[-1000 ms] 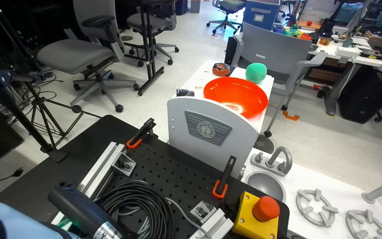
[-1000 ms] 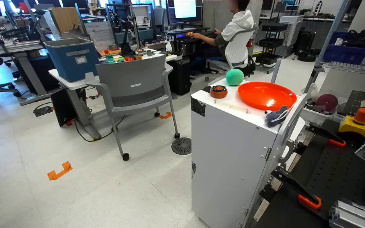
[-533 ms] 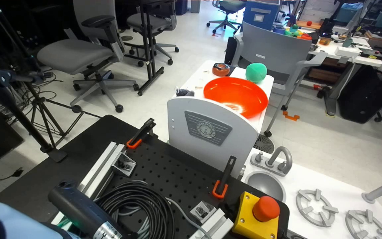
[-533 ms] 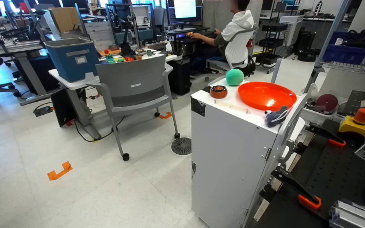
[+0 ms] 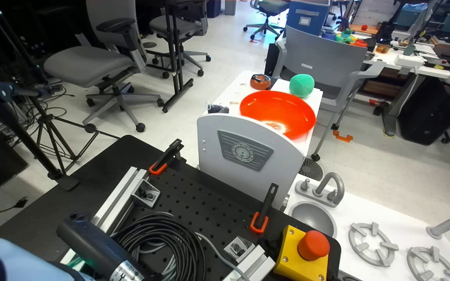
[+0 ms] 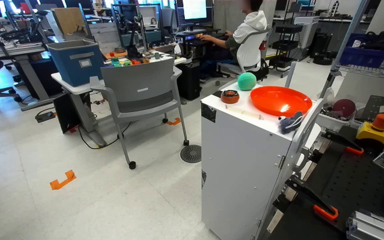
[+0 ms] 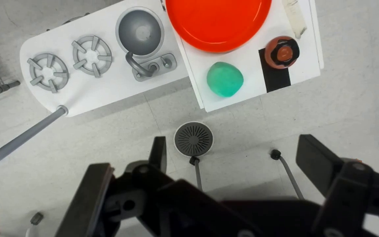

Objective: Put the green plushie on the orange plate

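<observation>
The green plushie [image 7: 225, 79], a round teal-green ball, sits on the white cabinet top beside the orange plate [image 7: 214, 46], near the cabinet's edge. A gap separates plushie and plate in the wrist view. Both also show in both exterior views: the green plushie [image 5: 302, 85], [image 6: 246, 81] and the orange plate [image 5: 275, 111], [image 6: 280, 100]. The plate has a raised rim and holds nothing. My gripper [image 7: 230, 144] is wide open and empty in the wrist view, with floor showing between its fingers. The plushie lies beyond the fingertips, higher in that view. The gripper is outside both exterior views.
A brown-orange round object with a black top [image 7: 282, 52] and a dark grey plushie [image 6: 290, 122] share the cabinet top. A grey panel [image 5: 244, 156] rises at the plate's side. A toy sink [image 7: 140, 31] with faucet adjoins. A grey chair [image 6: 138, 90] stands near.
</observation>
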{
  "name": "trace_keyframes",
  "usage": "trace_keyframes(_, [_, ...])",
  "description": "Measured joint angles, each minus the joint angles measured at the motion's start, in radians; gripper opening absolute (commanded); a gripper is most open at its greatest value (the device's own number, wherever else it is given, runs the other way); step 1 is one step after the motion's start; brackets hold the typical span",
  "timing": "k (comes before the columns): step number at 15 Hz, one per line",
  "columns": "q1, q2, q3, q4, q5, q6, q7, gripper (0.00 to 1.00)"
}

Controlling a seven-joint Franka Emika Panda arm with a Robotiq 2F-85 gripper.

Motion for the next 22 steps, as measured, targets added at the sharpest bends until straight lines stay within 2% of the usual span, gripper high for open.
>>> trace_keyframes(5, [-0.009,0.063,0.0,0.054,0.014,-0.044,0.0,1.0])
trace_keyframes(10, [-0.023,0.158,-0.003,0.161,0.015,-0.098,0.012,1.0])
trace_keyframes(16, [-0.023,0.239,-0.004,0.279,0.015,-0.09,0.05,1.0])
trace_keyframes(22, [-0.021,0.268,0.0,0.32,0.031,-0.062,0.06,1.0])
